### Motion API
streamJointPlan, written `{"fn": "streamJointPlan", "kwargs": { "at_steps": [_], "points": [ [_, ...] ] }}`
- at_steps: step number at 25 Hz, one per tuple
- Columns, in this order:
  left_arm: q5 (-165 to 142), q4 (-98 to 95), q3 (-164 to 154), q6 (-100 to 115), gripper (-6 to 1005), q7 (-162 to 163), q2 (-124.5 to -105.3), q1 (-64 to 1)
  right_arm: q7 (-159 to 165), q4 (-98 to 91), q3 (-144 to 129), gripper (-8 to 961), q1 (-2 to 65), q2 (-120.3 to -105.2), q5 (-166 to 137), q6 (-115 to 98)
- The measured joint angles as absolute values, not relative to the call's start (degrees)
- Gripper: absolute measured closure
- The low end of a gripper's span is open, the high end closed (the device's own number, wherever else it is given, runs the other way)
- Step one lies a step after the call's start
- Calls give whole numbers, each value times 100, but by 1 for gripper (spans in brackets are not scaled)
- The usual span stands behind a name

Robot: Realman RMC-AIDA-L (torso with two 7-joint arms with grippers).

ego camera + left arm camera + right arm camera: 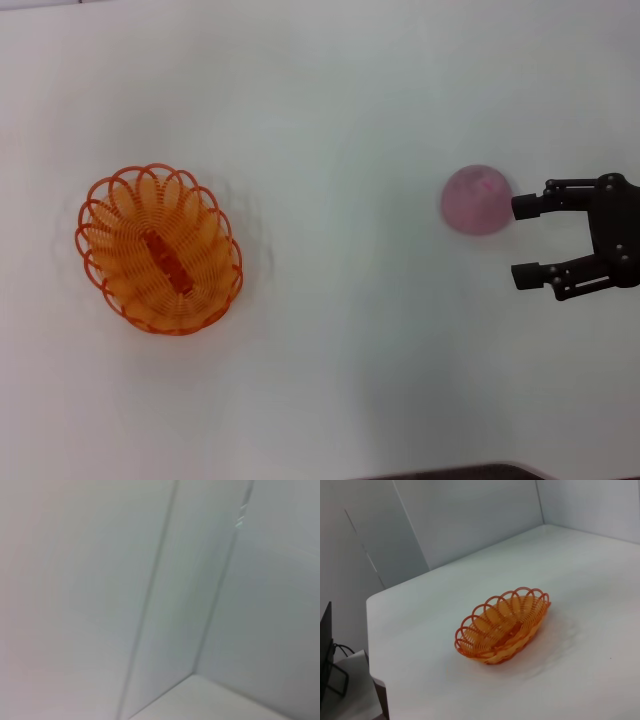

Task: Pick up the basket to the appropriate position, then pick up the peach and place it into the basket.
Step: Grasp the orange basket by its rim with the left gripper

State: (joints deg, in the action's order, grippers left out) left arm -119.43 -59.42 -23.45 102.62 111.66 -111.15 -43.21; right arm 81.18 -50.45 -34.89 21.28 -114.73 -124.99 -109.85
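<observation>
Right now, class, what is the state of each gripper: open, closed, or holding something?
Left gripper: not in view.
Right gripper: open, holding nothing, at the table's right side with one finger beside the peach; the basket sits far left.

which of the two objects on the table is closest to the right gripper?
The peach: it lies right by one finger of the open right gripper, while the orange basket lies far off at the table's left side.

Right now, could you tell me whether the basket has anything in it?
Empty. The basket shows only its bare orange ribbed floor, and the peach sits apart on the table beside the open right gripper.
</observation>
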Motion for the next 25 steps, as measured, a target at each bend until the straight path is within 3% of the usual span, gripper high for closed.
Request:
{"fn": "streamJointPlan", "kwargs": {
  "at_steps": [13,16,25],
  "points": [
    [-12987,-6580,-4288,9866,154,12880,-10788,-4655,8164,-5045,-3533,11,2172,-11452,-12498,-10986],
    [-13301,-6574,-4517,9855,154,13009,-10808,-4767,8165,-5045,-3533,11,2173,-11452,-12498,-10986],
    [-15177,-6529,-5466,9862,155,13584,-11156,-5349,8174,-5045,-3529,12,2179,-11456,-12527,-10986]
  ]
}}
